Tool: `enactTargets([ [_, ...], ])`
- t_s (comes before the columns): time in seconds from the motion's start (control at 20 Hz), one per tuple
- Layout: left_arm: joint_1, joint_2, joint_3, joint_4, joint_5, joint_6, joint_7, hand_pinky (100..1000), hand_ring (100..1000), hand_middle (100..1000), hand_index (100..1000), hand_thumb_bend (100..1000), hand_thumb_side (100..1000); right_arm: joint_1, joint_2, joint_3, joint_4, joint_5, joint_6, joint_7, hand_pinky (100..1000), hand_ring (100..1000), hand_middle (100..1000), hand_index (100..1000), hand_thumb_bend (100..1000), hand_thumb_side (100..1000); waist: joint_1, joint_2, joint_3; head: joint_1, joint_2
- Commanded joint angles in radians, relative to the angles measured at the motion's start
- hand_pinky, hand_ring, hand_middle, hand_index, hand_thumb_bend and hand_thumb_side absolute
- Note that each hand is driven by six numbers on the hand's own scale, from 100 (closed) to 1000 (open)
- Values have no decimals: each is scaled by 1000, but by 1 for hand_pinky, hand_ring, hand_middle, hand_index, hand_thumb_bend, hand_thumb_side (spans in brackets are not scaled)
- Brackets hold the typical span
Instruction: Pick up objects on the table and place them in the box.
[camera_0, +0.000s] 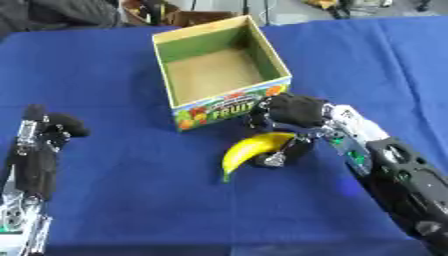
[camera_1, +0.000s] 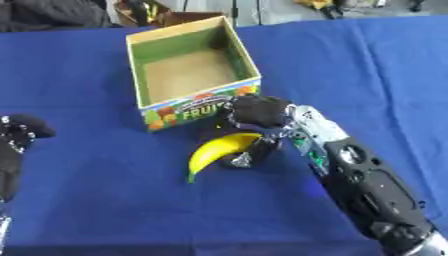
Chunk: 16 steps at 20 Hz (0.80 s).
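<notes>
My right hand (camera_0: 293, 112) on the banana (camera_0: 252, 150), just near of the box (camera_0: 175, 50).

Blue table cloth (camera_0: 131, 190) covers the whole table. The box sits open-topped at far centre, green inside walls, cardboard floor, nothing in it that I can see, fruit print on its near face. The banana lies on the cloth just in front of that near face, yellow, curved, its stem end pointing near-left. My right arm comes in from the near right; my right hand's fingers are curled down round the banana's right end, thumb under it. Banana looks to be resting on the cloth, can't tell if lifted. My left hand (camera_0: 52, 127) is idle at the left edge, well apart from the box, fingers curled, holding nothing.
</notes>
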Motion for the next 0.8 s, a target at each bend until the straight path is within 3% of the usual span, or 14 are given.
enactTargets([
  [0.05,-6,8,1,-14,4,-3,-2,641,551,516,542,197,950,-11,-13,-3,-1,10,3,-5,108,421,406,452,305,334,1,-15,-1,0,5],
  [0.8,-4,8,1,-15,5,-2,-1,641,550,516,542,199,948,-20,-44,0,-62,-22,13,-19,104,413,397,447,322,323,-2,-22,-4,1,5],
])
